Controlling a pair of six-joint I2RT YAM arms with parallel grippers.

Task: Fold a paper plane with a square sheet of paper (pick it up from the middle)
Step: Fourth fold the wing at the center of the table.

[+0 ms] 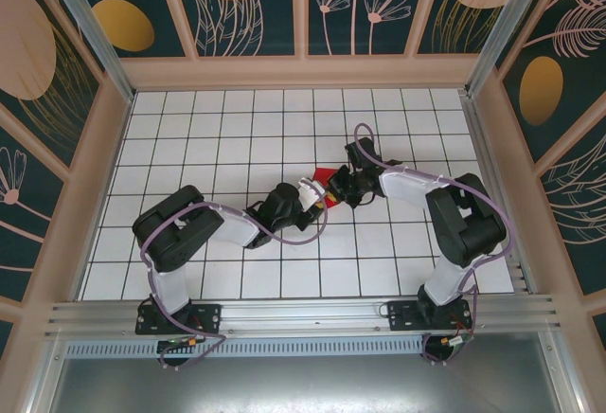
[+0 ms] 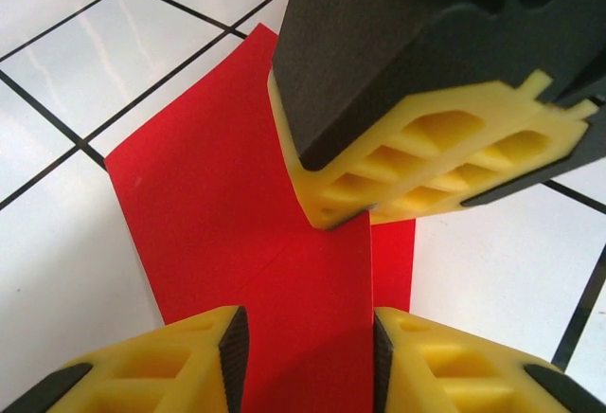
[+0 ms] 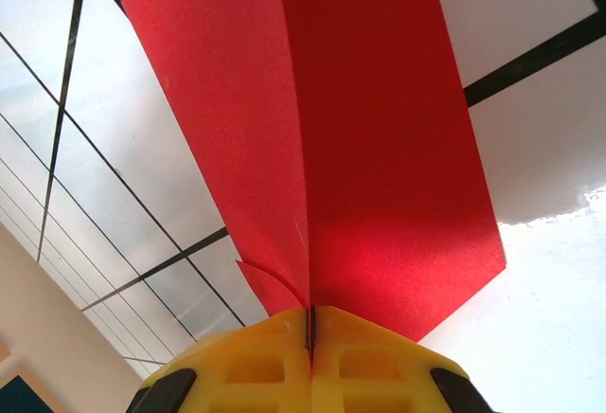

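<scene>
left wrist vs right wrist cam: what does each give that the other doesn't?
Left wrist: left gripper open astride the red paper, and the right gripper seen from outside, its tip on the paper's fold. Right wrist: its own fingers shut on the folded ridge, close up. Both: red paper, white grid table.

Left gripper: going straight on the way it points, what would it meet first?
The left gripper is open astride the square sheet of paper; straight on, it would probably first hit the right gripper, shut on the paper's raised fold just ahead. Depth is unclear.
</scene>
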